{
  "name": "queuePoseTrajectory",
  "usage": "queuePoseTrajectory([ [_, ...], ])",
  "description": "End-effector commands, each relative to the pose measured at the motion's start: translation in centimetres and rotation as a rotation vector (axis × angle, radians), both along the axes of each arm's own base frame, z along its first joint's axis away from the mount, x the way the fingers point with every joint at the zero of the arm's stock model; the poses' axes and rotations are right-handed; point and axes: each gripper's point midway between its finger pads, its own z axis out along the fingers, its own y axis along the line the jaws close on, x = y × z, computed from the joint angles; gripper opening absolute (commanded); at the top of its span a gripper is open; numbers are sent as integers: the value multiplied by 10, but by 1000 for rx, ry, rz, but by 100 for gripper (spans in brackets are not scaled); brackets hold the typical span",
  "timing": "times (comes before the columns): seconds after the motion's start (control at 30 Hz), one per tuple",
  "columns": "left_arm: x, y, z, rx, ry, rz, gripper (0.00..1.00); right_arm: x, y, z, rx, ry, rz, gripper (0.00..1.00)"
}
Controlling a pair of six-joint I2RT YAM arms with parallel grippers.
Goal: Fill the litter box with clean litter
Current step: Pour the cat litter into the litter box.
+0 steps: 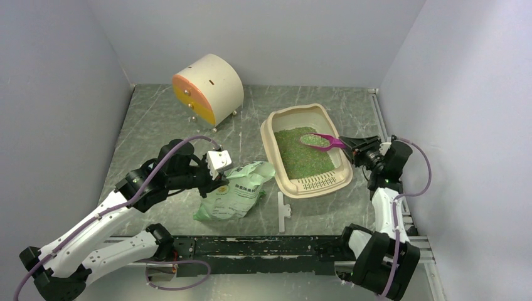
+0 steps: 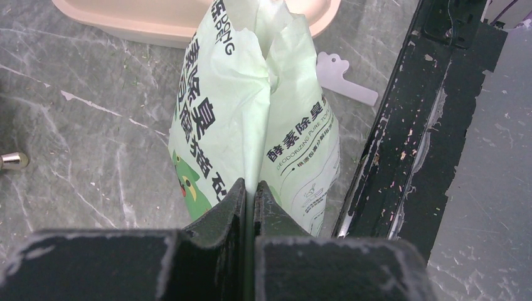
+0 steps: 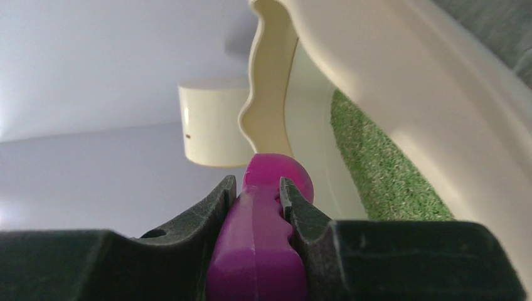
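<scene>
- We see the litter box (image 1: 268, 141) sitting on the bench (image 1: 157, 125), right of centre. The clean litter (image 1: 301, 160) covers most of its floor as a green bed.
- Our right end effector (image 3: 257, 188) is clamped on the handle of the magenta scoop (image 1: 319, 140). The scoop's bowl hangs over the litter and seems to carry some granules.
- Our left end effector (image 2: 251, 188) is pinched tight on a fold of the light-green bag (image 1: 237, 191), which lies slumped just beside the box's near left corner.
- We judge the filling largely done. What looks left is levelling the bed, perhaps topping up, then setting scoop and bag down.
</scene>
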Motion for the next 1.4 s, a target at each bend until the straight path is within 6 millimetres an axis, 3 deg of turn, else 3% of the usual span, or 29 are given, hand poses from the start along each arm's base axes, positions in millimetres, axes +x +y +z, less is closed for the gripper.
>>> queuePoseTrajectory([
  [0.0,12,-21,57,-180,-147,-25,5,18,-14,11,-92,-28,-64,0],
  [0.13,13,-22,56,-178,-144,-24,5,37,-17,16,-167,-9,-130,0],
  [0.5,15,-22,55,-174,-135,-13,5,101,6,33,-303,-34,-233,0],
  [0.63,16,-23,53,-164,-130,-14,5,114,17,34,-346,-32,-245,0],
  [0.93,16,-24,52,-161,-127,-19,5,117,9,40,-395,-39,-316,0],
  [1.37,13,-26,52,-176,-119,-33,5,87,-31,42,-442,-19,-432,0],
])
